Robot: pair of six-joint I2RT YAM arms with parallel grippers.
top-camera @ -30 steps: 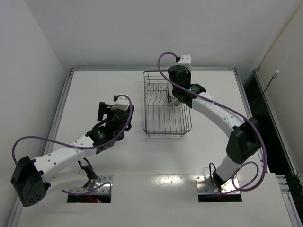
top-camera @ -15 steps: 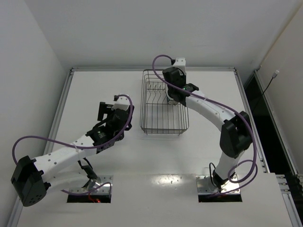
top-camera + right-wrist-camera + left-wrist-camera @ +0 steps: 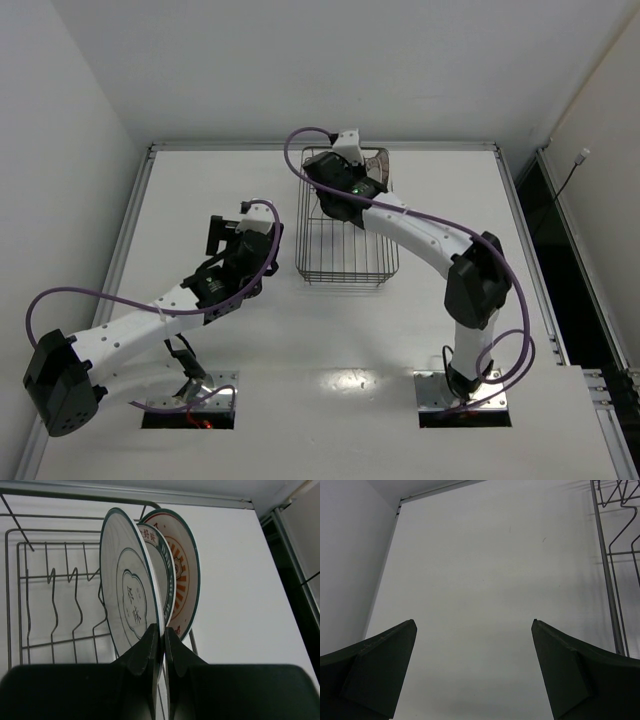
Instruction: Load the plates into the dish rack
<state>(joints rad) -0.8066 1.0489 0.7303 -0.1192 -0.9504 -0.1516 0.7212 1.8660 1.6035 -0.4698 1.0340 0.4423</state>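
Observation:
Three white plates stand upright in the back end of the dark wire dish rack (image 3: pixel 50 575). In the right wrist view the nearest plate (image 3: pixel 127 590) has a thin dark rim ring and a centre motif. Behind it stand a teal-rimmed plate (image 3: pixel 162 562) and one with reddish rays (image 3: pixel 186 570). My right gripper (image 3: pixel 163 632) is shut on the nearest plate's lower rim. In the top view it (image 3: pixel 352 187) is over the rack (image 3: pixel 345 262), with the plates (image 3: pixel 376 163) at the rack's far right corner. My left gripper (image 3: pixel 474 625) is open and empty over bare table, left of the rack (image 3: pixel 607 570).
The rack's front tines (image 3: pixel 75 605) stand free of plates. The table's raised back rim (image 3: pixel 250 146) runs just behind the rack. The right table edge (image 3: pixel 260 510) drops to a dark gap. My left arm (image 3: pixel 150 315) lies across the table's left half.
My right arm has swung left and back over the rack, gripper moving toward its left side. The rack has shifted slightly left. My left arm has not moved.

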